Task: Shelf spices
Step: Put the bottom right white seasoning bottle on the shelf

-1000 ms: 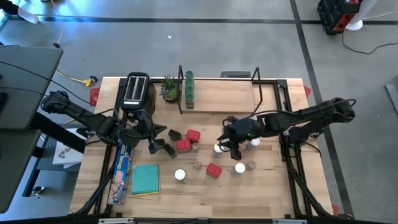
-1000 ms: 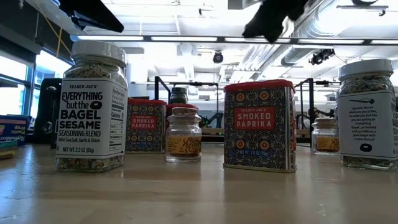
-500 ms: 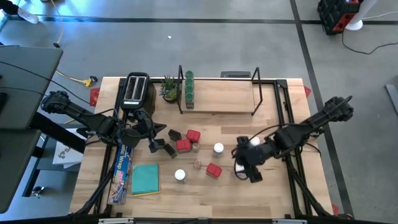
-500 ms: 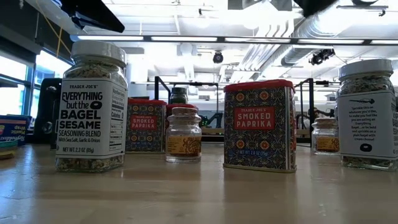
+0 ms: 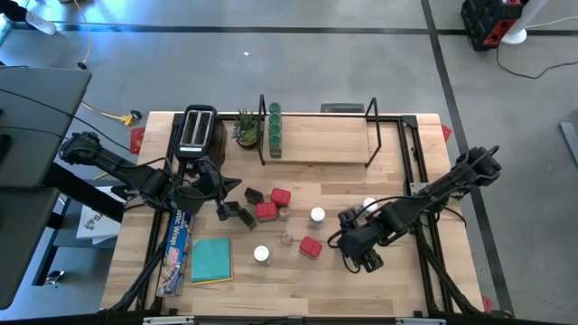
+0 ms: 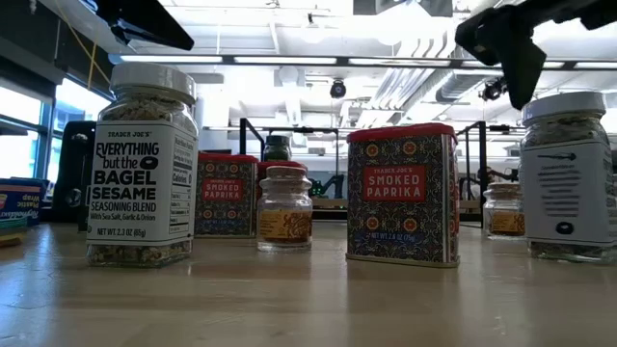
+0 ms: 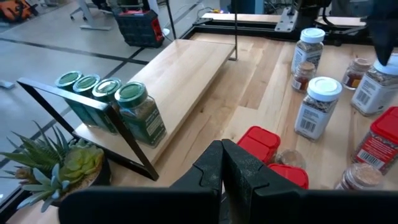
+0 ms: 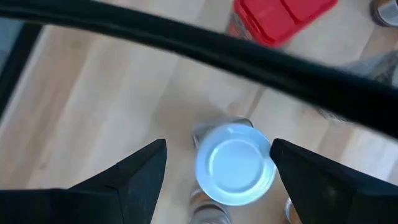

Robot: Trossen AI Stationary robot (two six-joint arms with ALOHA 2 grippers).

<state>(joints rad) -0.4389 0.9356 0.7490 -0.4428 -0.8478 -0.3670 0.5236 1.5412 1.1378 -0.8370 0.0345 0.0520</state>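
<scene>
Several green-lidded jars (image 5: pixel 274 127) stand at the left end of the light-wood shelf (image 5: pixel 321 143). Red tins (image 5: pixel 280 196), dark tins (image 5: pixel 245 217), white-lidded jars (image 5: pixel 317 215) and tiny clear jars (image 5: pixel 287 238) stand loose on the table. My right gripper (image 8: pixel 219 163) is open over one upright white-lidded jar (image 8: pixel 235 163) near the table's front right. One finger stands on each side of the lid, with a gap to it on the left only. My left gripper (image 7: pixel 222 167) is shut on nothing, left of the middle, beside the dark tins.
A black toaster (image 5: pixel 197 131) and a small potted plant (image 5: pixel 246 129) stand at the back left. A teal pad (image 5: pixel 212 260) and a long box of wrap (image 5: pixel 178 246) lie at the front left. Black frame rails (image 5: pixel 417 171) run along the right side.
My right gripper has gone from the table's middle toward the near edge and a little to the right. It has come down over the white-lidded jar there. My left arm has kept still.
</scene>
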